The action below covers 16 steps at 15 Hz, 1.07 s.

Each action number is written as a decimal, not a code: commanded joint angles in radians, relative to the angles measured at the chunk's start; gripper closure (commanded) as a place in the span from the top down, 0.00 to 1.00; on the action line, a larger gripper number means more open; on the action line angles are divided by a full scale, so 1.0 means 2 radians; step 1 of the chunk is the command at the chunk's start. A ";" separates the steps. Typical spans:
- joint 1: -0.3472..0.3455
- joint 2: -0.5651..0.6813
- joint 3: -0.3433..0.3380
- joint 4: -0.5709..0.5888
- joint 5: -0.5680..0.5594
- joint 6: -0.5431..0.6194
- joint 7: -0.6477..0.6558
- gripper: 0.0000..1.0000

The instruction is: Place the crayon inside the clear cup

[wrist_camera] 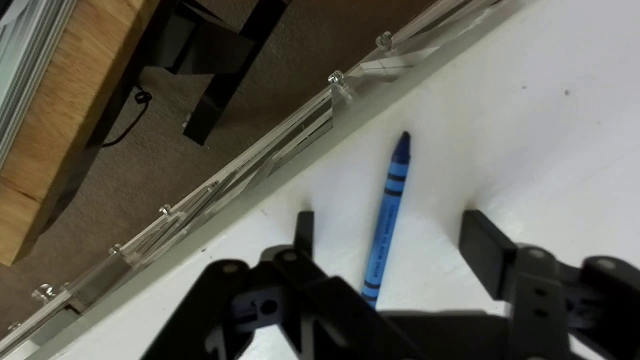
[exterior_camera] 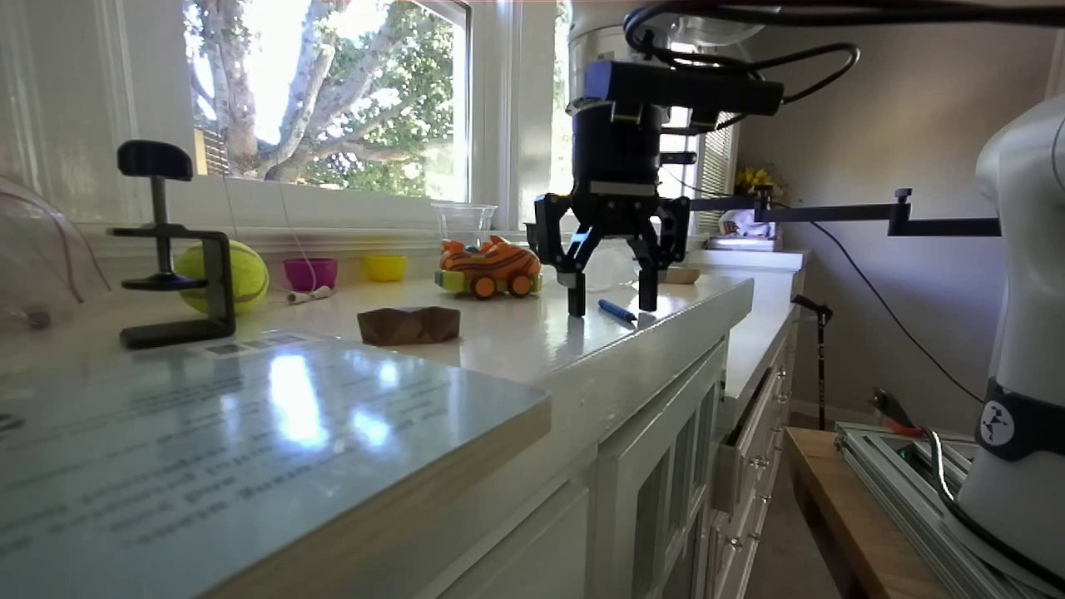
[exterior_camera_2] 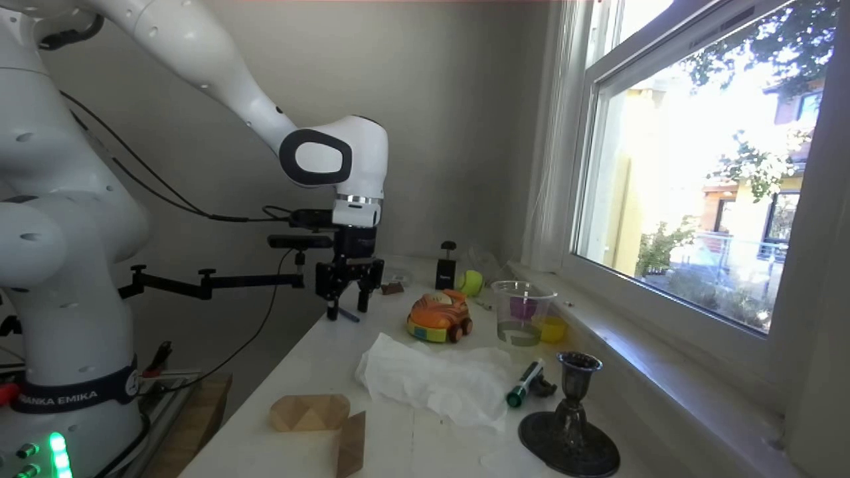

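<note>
Black gripper (wrist_camera: 389, 227), foremost in the wrist view, straddles a blue crayon (wrist_camera: 386, 227) lying untouched between wide-spread fingers (wrist_camera: 482, 250), apparently set for pickup; next should come closing and lifting, then a carry to the clear cup (exterior_camera_2: 521, 328), well apart from the gripper.

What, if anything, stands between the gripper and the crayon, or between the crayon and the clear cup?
Nothing visible separates the gripper from the crayon, which shows between its open jaws in the wrist view. Toward the clear cup, the orange toy car stands in between; a low carry might hit it.
</note>
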 commanded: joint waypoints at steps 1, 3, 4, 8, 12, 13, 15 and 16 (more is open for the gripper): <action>-0.003 0.012 -0.003 0.017 -0.002 -0.010 -0.012 0.45; -0.002 0.015 -0.003 0.020 -0.001 -0.010 -0.012 0.31; -0.002 0.015 -0.002 0.021 -0.001 -0.009 -0.013 0.23; -0.002 0.015 -0.002 0.021 0.000 -0.009 -0.013 0.00; -0.003 0.014 -0.001 0.022 -0.002 -0.012 -0.011 0.02; -0.004 0.011 -0.001 0.025 -0.006 -0.016 -0.009 0.02; -0.013 0.004 0.004 0.033 -0.031 -0.031 -0.001 0.02; -0.019 0.001 0.005 0.040 -0.047 -0.040 0.001 0.02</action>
